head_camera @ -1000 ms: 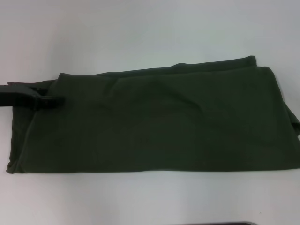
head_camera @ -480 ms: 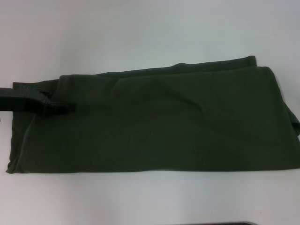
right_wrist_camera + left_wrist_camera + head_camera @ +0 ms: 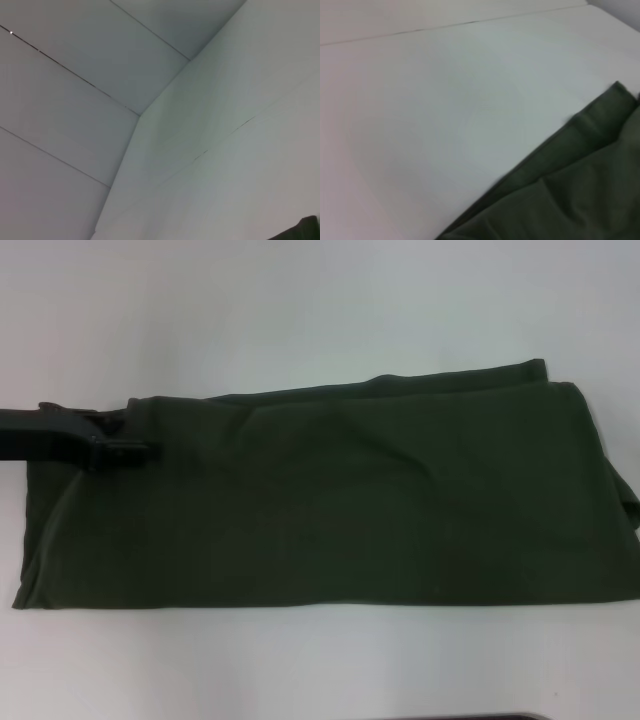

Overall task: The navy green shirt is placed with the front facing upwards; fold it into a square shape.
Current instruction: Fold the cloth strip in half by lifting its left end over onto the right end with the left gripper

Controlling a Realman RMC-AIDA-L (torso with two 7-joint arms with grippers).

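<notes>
The navy green shirt lies flat on the white table as a long band folded across the head view, with only plain dark green cloth facing up. Its layered far edge shows in the left wrist view. My left gripper reaches in from the left and sits low over the shirt's far left corner, its black tip resting on or just above the cloth. The right gripper is out of view, and the right wrist view shows only pale panels, the white table top and a corner of dark green cloth.
The white table has bare surface beyond the shirt and a strip in front of it. The shirt's right end runs to the picture's edge. A dark edge shows at the bottom.
The left gripper went right and toward me over the shirt's left end, then pulled back away and slightly up. The shirt has barely shifted.
</notes>
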